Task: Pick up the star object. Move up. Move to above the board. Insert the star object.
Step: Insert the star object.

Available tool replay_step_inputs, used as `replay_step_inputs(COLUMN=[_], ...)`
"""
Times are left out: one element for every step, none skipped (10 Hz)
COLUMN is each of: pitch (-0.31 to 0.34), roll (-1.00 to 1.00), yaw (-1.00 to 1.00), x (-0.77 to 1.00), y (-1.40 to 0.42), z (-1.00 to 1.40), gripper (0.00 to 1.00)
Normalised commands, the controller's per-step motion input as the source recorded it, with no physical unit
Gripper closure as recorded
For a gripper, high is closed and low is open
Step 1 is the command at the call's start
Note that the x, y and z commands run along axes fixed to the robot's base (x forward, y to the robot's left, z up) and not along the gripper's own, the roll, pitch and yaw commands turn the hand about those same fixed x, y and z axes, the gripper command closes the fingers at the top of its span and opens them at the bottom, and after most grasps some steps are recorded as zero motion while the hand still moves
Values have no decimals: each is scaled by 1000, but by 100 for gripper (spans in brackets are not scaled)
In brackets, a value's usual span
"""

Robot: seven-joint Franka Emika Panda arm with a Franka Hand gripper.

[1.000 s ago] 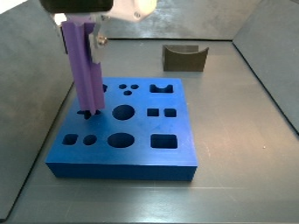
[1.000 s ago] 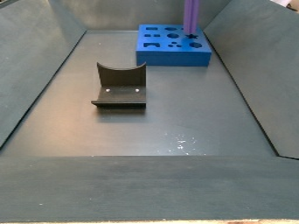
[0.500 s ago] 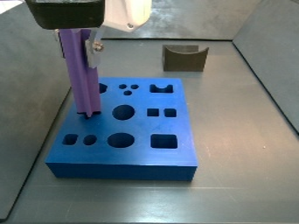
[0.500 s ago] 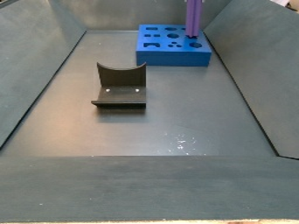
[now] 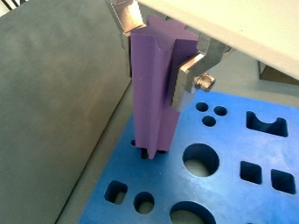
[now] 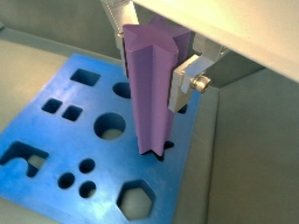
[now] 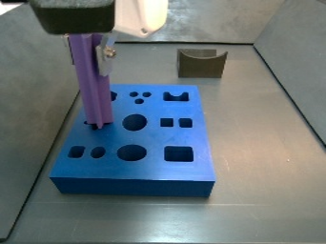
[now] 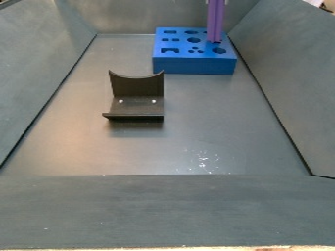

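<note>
The gripper (image 5: 163,52) is closed on the tall light-purple ridged star object (image 5: 156,92), upright, its lower end at the mouth of the star hole in the thick blue board (image 5: 233,188).

This is looking like a robot test cell in a lab, not a home or shop. Plain grey metal walls (image 8: 39,88) are enclosing a bare grey floor (image 8: 197,127). The gripper (image 7: 90,36) is hanging over a blue board (image 7: 152,157) cut with shaped holes, holding a purple star object (image 7: 91,81) upright, while the dark fixture (image 8: 133,98) is standing apart.
</note>
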Motion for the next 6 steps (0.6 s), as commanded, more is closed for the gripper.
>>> replay_step_inputs(pitch=[0, 0, 3, 0, 0, -7], roll=[0, 27, 0, 6, 57, -13], yaw=[-20, -311, -163, 0, -131, -123], x=[-14, 0, 26, -49, -69, 31], y=[0, 0, 0, 0, 0, -31], z=[-40, -89, 0, -43, -174, -111], gripper=[100, 100, 100, 100, 100, 100])
